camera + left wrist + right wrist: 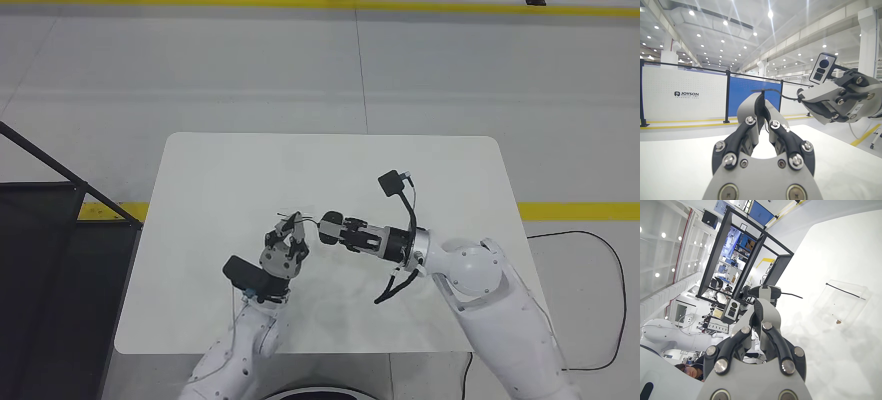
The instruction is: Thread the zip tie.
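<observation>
**Item: zip ties (762, 92), black, two pieces, one in each tool.** Held in the air above the counter (420, 180), between the two tools, near the counter's middle.

**Left tool (762, 100).** Pads pinched narrow on one tie. The strap runs down between the pads and the head sits just above the fingertips. Judged purpose: to hold the head steady as a fixed target.

**Right tool (799, 97).** Closed tight on the other tie a short way from the first tie's head, just beside the left tool but not touching it. Judged purpose: to steer and feed the free end.

**Position of the ties relative to the tools.** From the right tool's tips the second tie's strap arcs up and across to the head at the left tool's tips. A short stub pokes out on the head's far side. The tail therefore appears to have entered the head, though the slot itself is too small to confirm this.

**Also present.** A clear box (857, 289) lies on the counter, well apart from the tools, with a spare tie (845, 291) inside it.
</observation>
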Available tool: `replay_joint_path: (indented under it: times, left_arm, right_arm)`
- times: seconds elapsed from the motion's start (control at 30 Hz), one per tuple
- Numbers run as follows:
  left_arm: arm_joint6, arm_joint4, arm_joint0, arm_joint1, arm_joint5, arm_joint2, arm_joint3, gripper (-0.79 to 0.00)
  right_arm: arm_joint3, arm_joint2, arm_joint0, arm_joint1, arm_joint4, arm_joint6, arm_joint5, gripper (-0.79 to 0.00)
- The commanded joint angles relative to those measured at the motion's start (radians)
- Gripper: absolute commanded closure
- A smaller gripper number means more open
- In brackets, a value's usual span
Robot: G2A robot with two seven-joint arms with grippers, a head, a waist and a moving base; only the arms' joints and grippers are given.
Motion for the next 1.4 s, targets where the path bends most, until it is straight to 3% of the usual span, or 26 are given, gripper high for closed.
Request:
replay_joint_path:
  times: [0.0, 0.07, 0.1, 0.17, 0.2, 0.23, 0.33, 0.73, 1.13, 1.37]
  left_arm:
    - [0.003, 0.003, 0.002, -0.001, 0.001, 0.0, -0.001, 0.0]
    - [0.005, 0.002, 0.004, -0.001, -0.008, 0.0, -0.004, 0.0]
    - [0.003, -0.003, 0.006, -0.001, -0.016, -0.001, -0.005, 0.0]
    - [-0.009, -0.02, 0.01, 0.0, -0.048, -0.004, -0.012, 0.0]
    - [-0.016, -0.032, 0.012, 0.0, -0.063, -0.009, -0.017, 0.0]
    - [-0.031, -0.051, 0.017, 0.001, -0.088, -0.011, -0.024, 0.0]
    - [-0.088, -0.102, 0.031, 0.007, -0.176, -0.031, -0.058, 0.0]
    - [-0.354, -0.324, 0.11, 0.036, -0.476, -0.127, -0.213, 0.0]
    - [-0.384, -0.368, 0.119, 0.037, -0.489, -0.131, -0.234, 0.0]
    - [-0.559, -0.616, 0.139, 0.043, -0.603, -0.14, -0.285, 0.0]
  right_arm:
    - [-0.001, 0.0, 0.0, 0.0, -0.001, 0.001, 0.002, 0.0]
    - [-0.002, 0.0, 0.0, 0.0, -0.002, 0.001, 0.003, -0.031]
    - [-0.002, 0.0, -0.001, 0.0, -0.001, -0.002, 0.004, -0.12]
    - [-0.002, 0.0, -0.002, 0.0, 0.001, -0.004, 0.003, -0.505]
    - [-0.002, 0.0, -0.002, 0.0, 0.001, -0.005, 0.003, -0.536]
    - [-0.002, 0.0, -0.002, 0.0, 0.001, -0.006, 0.003, -0.631]
    - [-0.004, 0.004, -0.004, 0.001, 0.006, -0.01, -0.001, -0.785]
    - [-0.022, 0.053, -0.042, 0.01, 0.069, 0.004, -0.077, -0.785]
    - [-0.029, 0.055, -0.051, 0.01, 0.073, -0.009, -0.074, -0.785]
    - [-0.097, 0.099, -0.146, 0.023, 0.055, -0.008, -0.263, -0.785]
